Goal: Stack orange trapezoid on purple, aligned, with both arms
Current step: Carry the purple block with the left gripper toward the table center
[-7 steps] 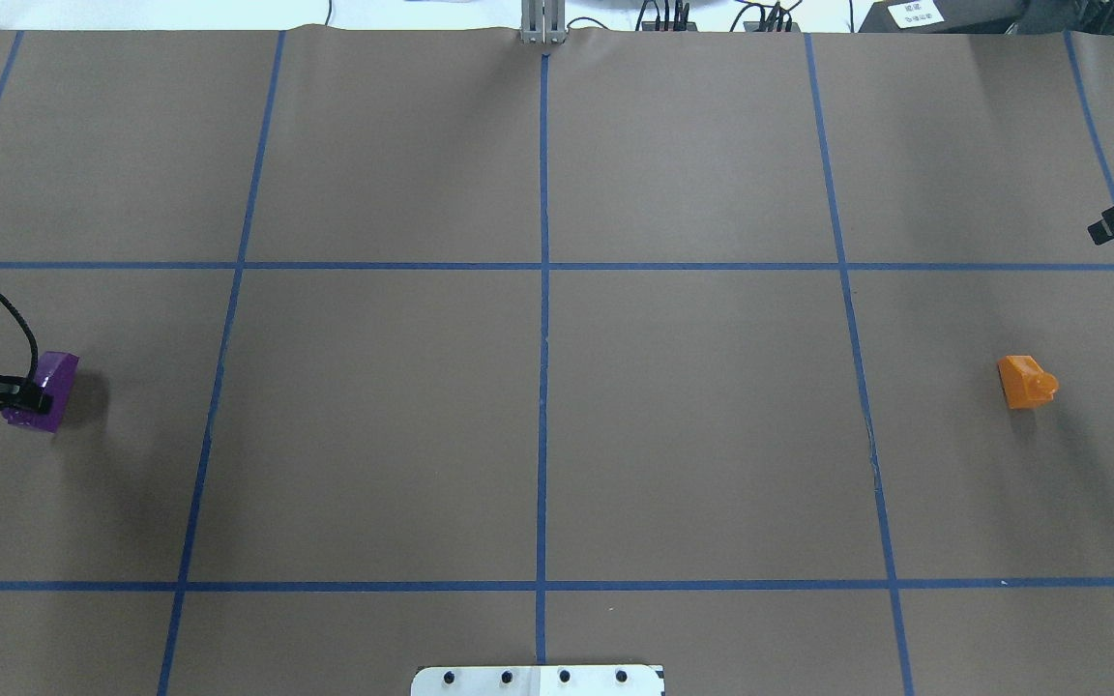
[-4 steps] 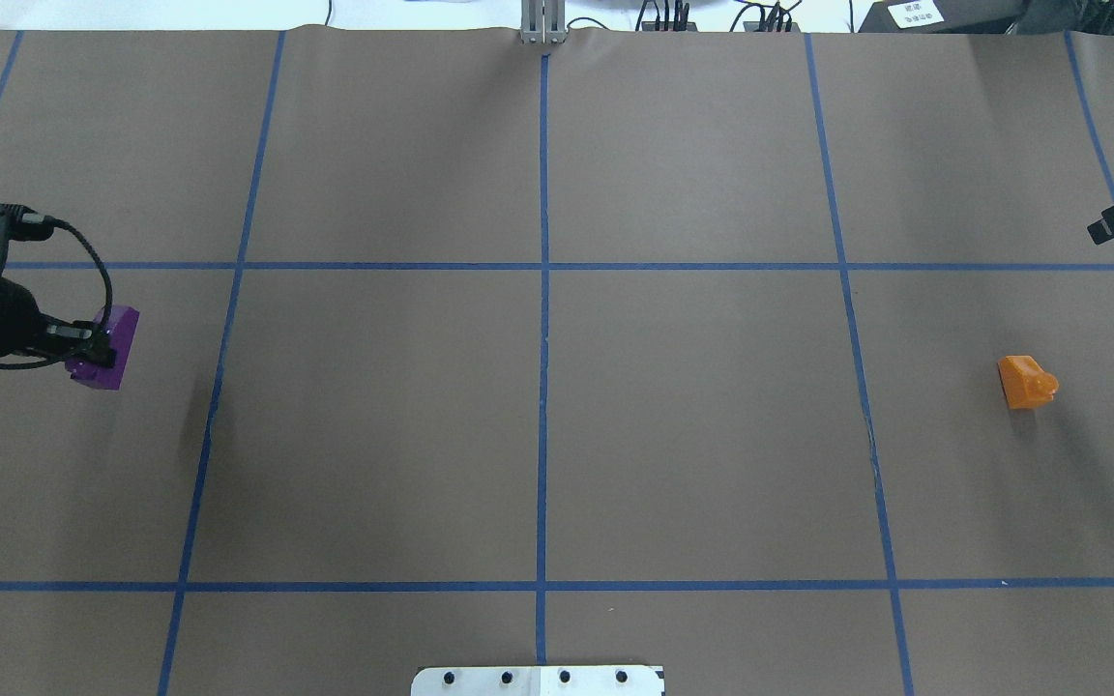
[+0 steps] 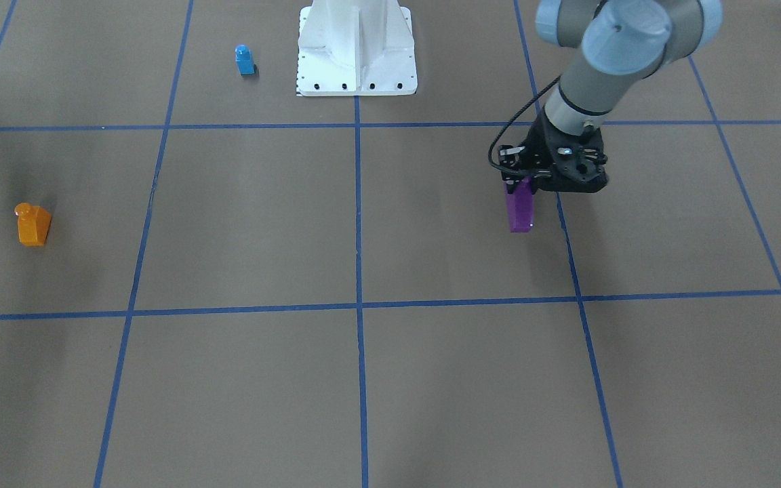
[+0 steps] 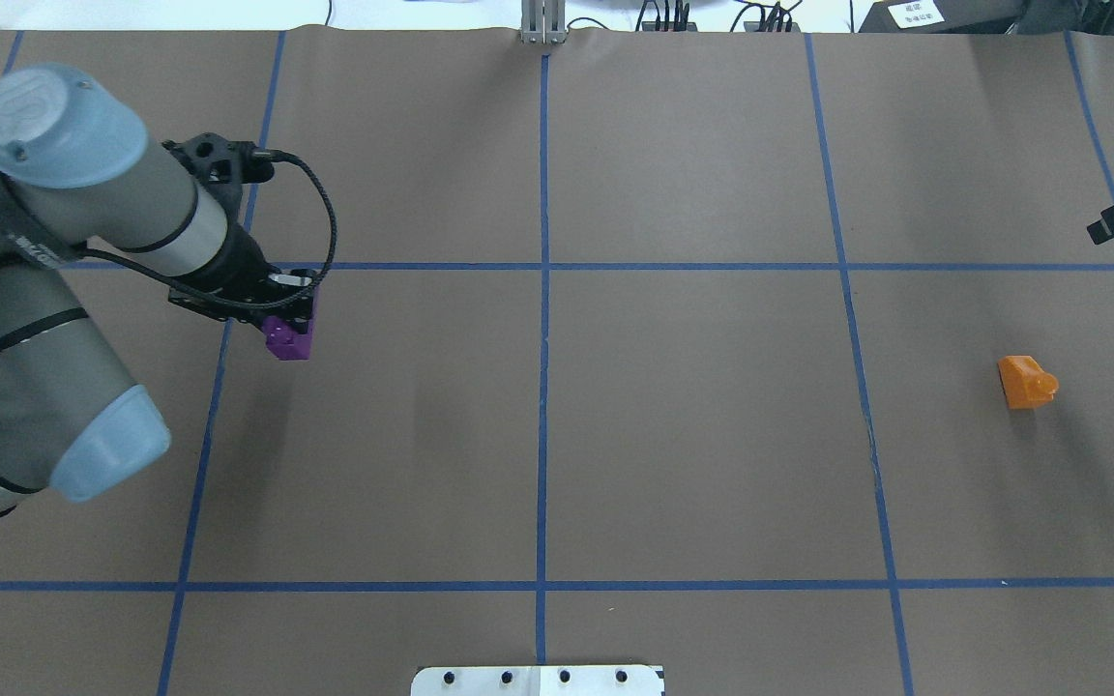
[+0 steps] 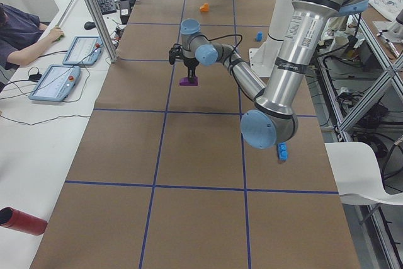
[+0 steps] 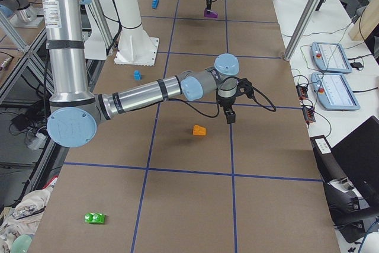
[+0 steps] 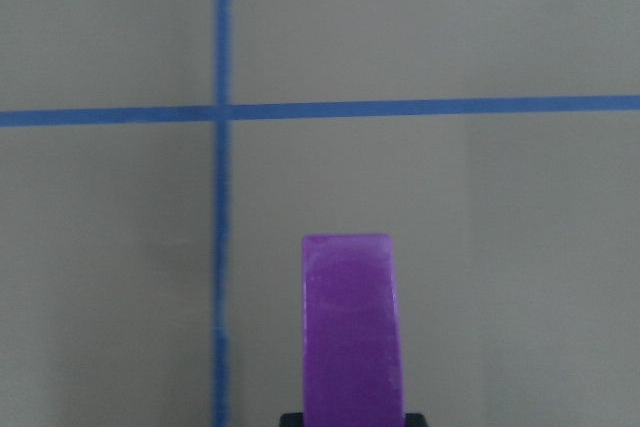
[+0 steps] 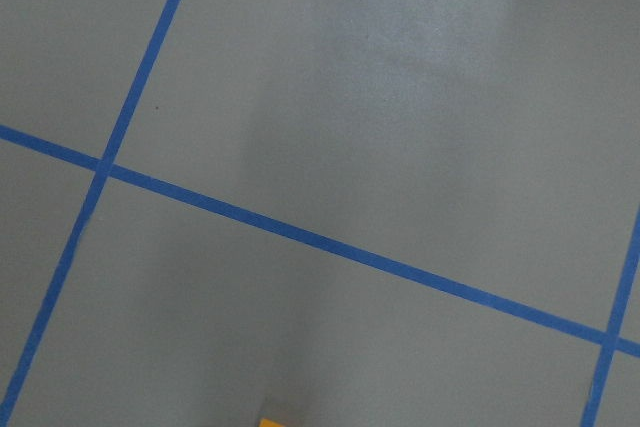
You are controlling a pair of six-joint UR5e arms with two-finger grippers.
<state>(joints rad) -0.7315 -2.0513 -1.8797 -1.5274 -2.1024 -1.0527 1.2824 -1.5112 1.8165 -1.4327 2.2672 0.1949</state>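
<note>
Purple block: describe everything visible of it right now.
The purple block is a small, glossy, dark purple plastic piece that looks long and narrow in the left wrist view. The left pincer is shut on it, and it sticks out level to the side of the fingers, well clear of the brown table. It is on the robot's left side, near a crossing of blue tape lines, far from the orange block. Its stud is not clearly visible.

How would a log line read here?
left gripper: holds purple above table | right gripper: apart from orange | orange: on table | stack: pending
</note>
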